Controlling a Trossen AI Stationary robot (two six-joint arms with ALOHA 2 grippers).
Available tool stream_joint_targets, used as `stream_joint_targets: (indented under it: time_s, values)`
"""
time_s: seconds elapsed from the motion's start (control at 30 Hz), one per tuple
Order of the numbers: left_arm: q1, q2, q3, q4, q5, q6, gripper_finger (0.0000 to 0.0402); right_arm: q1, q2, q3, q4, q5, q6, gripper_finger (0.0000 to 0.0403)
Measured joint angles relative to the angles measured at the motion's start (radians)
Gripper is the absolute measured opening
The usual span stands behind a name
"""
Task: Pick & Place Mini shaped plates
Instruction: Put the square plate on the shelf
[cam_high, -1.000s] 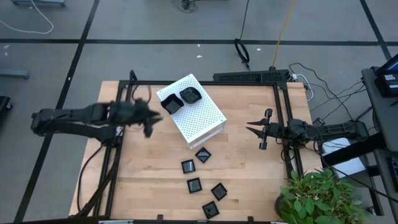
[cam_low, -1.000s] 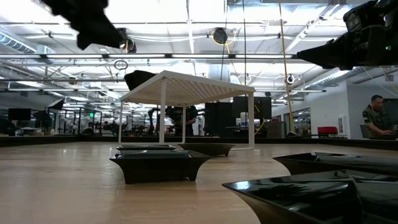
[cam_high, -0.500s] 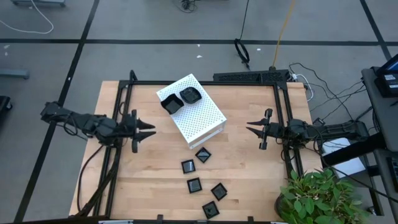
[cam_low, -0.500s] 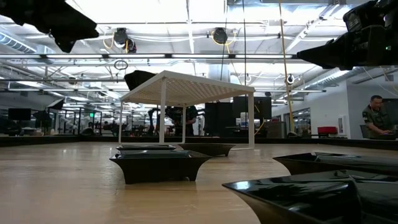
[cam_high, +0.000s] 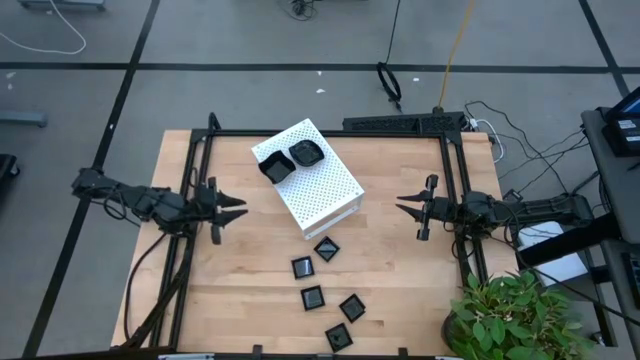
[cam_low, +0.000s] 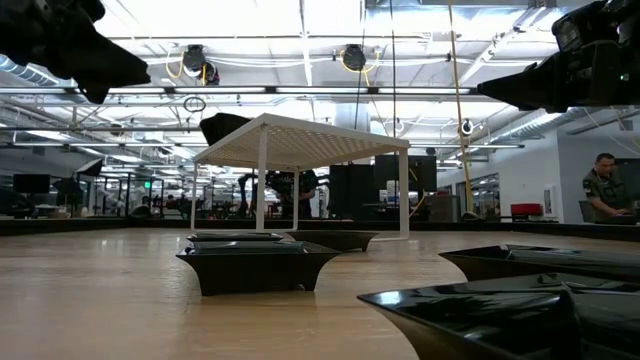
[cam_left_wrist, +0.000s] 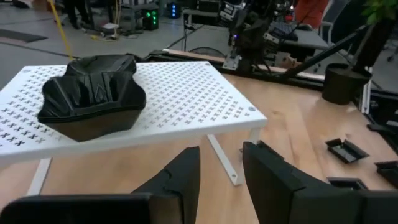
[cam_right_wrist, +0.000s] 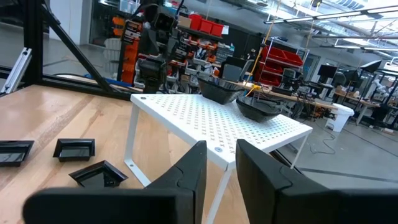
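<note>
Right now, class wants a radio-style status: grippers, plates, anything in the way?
Left gripper and right gripper empty, jaws slightly apart, flanking the white box. Two plates on the box, five plates on the table. Nothing in the way.

From table height, the nearest dish (cam_low: 500, 320) runs off the picture's bottom and right edges, and another (cam_low: 545, 262) is cut by the right edge. My left arm (cam_low: 60, 45) and right arm (cam_low: 570, 65) show there only as dark shapes, clipped at the top. From above, the five dishes on the wood (cam_high: 312, 297) show square rims.
</note>
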Motion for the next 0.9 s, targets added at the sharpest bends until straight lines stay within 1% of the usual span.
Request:
stream_joint_targets:
  time_s: [0.1, 0.23, 0.3, 0.4, 0.5, 0.57, 0.6, 0.63, 0.67, 0.73, 0.77, 0.83, 0.9]
  values:
    - [0.0, -0.02, -0.003, 0.003, 0.0, 0.007, 0.0122, 0.0, 0.0, 0.0, 0.016, -0.004, 0.022, 0.0073]
    - [0.0, -0.021, -0.003, 0.002, -0.021, 0.034, 0.0122, 0.001, 0.0, 0.0, 0.068, -0.031, 0.219, 0.0073]
    - [0.0, -0.016, -0.004, 0.003, -0.051, 0.035, 0.0122, 0.001, 0.001, 0.0, 0.113, -0.029, 0.279, 0.0073]
    - [0.0, -0.013, -0.004, 0.002, -0.06, 0.025, 0.0122, 0.001, 0.002, 0.0, 0.125, -0.029, 0.389, 0.0073]
    - [0.0, -0.013, -0.004, 0.002, -0.06, 0.026, 0.0122, -0.004, 0.002, 0.0, 0.123, -0.013, 0.402, 0.0073]
    - [0.0, -0.013, -0.004, 0.002, -0.06, 0.026, 0.0122, -0.009, 0.004, 0.001, 0.158, 0.002, 0.42, 0.0073]
    - [0.0, -0.013, -0.004, 0.002, -0.06, 0.026, 0.0122, -0.01, 0.011, 0.01, 0.189, -0.013, 0.445, 0.0073]
    - [0.0, -0.013, -0.004, 0.002, -0.06, 0.026, 0.0122, -0.01, 0.024, 0.028, 0.208, -0.057, 0.453, 0.0075]
    - [0.0, -0.013, -0.004, 0.002, -0.059, 0.026, 0.0122, -0.004, 0.045, 0.055, 0.203, -0.102, 0.452, 0.0079]
    - [0.0, -0.013, -0.004, 0.002, -0.059, 0.026, 0.0122, 0.02, 0.127, 0.116, 0.122, -0.159, 0.449, 0.0092]
    - [0.0, -0.013, -0.004, 0.002, -0.059, 0.026, 0.0122, 0.035, 0.184, 0.175, 0.098, -0.155, 0.449, 0.0101]
    - [0.0, -0.013, -0.004, 0.002, -0.059, 0.026, 0.0122, 0.063, 0.311, 0.301, 0.024, -0.096, 0.454, 0.0124]
    - [0.0, -0.013, -0.004, 0.001, -0.059, 0.028, 0.0122, 0.089, 0.482, 0.425, -0.084, -0.034, 0.496, 0.0152]
